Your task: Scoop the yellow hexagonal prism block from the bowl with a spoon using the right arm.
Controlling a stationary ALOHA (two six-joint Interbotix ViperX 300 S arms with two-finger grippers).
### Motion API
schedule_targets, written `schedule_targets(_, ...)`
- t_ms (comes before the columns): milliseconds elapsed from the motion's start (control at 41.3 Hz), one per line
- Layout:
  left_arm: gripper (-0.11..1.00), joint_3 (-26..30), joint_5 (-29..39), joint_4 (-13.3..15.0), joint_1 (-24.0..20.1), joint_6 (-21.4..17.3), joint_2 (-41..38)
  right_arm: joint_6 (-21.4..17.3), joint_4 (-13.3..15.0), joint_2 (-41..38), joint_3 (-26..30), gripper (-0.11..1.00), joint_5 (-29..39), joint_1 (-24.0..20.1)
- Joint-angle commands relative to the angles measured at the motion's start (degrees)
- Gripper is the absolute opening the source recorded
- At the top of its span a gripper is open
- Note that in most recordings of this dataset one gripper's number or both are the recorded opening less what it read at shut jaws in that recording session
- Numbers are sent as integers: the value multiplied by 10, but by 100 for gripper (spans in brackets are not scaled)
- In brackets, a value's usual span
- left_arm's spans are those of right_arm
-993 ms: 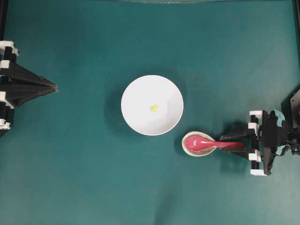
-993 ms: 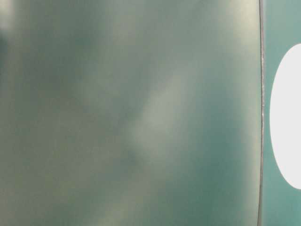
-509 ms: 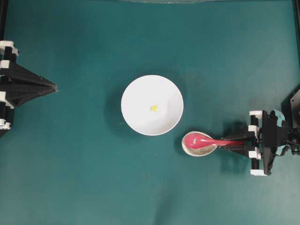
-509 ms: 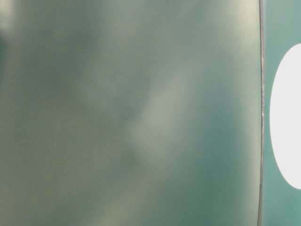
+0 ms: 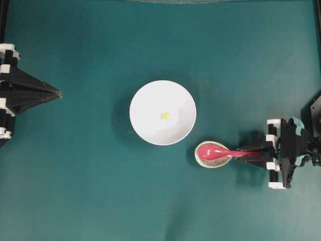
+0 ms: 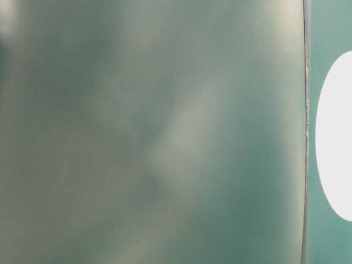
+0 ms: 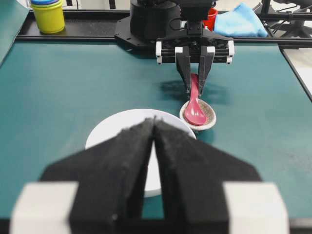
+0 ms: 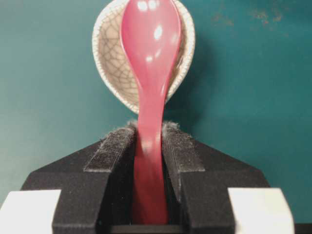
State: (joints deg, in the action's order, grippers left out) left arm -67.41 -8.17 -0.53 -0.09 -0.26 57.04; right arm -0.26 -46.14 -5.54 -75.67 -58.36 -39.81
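Right gripper (image 8: 148,141) pinching the spoon (image 8: 150,63) on its handle, pads flat against both sides; scoop lies in the speckled spoon rest (image 8: 109,63). Glossy and rigid, likely slick, so a hold well up the handle suits it. Beyond, the bowl (image 5: 145,125) holds the yellow hexagonal prism block (image 5: 164,116), tiny and light, near centre. Left gripper (image 7: 154,127) pressed together, idle.
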Motion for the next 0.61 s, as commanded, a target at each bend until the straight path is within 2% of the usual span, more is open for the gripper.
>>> schedule_targets(0, 9, 18, -4, -2, 1, -1, -3, -2, 0, 17, 2, 21, 4, 0)
schedule_targets(121, 9, 18, -3, -2, 0, -1, -3, -2, -1, 23, 0, 23, 10, 0)
schedule_targets(339, 9, 17, -4, -2, 1, -1, -3, -2, -1, 24, -1, 42, 9, 0)
schedule_targets(582, 9, 17, -3, -2, 0, -1, -2, 0, -1, 24, -3, 44, 2, 0)
